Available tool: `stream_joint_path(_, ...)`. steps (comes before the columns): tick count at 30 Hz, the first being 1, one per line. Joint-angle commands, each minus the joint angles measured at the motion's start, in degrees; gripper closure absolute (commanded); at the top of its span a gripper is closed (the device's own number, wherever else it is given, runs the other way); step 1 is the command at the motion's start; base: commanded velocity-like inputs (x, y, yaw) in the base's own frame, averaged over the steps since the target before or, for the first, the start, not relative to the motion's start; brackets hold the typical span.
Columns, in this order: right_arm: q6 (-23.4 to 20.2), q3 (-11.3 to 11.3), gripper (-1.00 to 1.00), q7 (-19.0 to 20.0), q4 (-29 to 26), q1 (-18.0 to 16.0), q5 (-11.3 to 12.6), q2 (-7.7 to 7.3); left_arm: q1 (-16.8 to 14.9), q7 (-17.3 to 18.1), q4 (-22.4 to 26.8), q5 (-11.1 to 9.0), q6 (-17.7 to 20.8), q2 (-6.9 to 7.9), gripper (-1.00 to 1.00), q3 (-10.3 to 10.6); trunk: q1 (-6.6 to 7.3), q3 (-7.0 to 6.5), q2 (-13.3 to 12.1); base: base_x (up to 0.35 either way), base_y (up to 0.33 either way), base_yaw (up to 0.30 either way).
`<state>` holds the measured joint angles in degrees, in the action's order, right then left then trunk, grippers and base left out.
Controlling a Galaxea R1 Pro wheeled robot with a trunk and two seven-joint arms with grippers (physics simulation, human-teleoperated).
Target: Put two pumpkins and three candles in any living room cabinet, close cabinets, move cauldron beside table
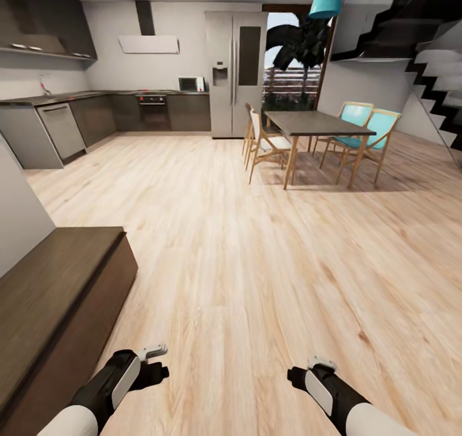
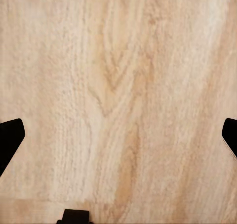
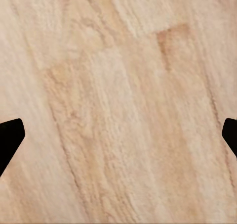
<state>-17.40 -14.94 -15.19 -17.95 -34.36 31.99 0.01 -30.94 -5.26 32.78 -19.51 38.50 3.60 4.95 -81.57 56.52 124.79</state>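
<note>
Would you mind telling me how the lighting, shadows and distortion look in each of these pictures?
Head view: even, soft light; the dining table and chairs cast faint shadows on the plank floor; wide-angle stretch bends the low dark cabinet at the left edge. Left wrist view: flat light on slightly soft wood grain, no glare, dark fingertips at the sides. Right wrist view: the same, fingertips wide apart.

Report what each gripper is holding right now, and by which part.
Nothing is held. The left gripper and right gripper both stand open, with bare wood floor between their fingertips.

Head view high, facing kitchen; wrist views close over floor [image 1: 256, 263].
</note>
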Motion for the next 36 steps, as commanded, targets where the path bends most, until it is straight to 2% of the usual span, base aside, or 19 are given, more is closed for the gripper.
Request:
stream_joint_path(1, 0.0, 0.0, -1.00, 0.0, 0.0, 0.0, 0.0, -0.04, 0.0, 0.0, 0.0, 0.0, 0.0, 0.00, -1.00, 0.0, 0.00, 0.03, 0.0, 0.325, 0.149, -0.043)
stream_joint_path(18, -0.2, 0.0, -1.00, 0.0, 0.0, 0.0, 0.1, -0.02, 0.0, 0.0, 0.0, 0.1, -0.4, -0.01, -1.00, 0.1, 0.00, 1.26, 0.0, 0.327, 0.039, -0.140)
stream_joint_path(36, 0.0, 0.0, -1.00, 0.0, 0.0, 0.0, 0.0, 0.03, 0.0, 0.0, 0.0, 0.1, -0.6, -0.05, -1.00, 0.1, 0.00, 1.37, 0.0, 0.332, 0.000, -0.007)
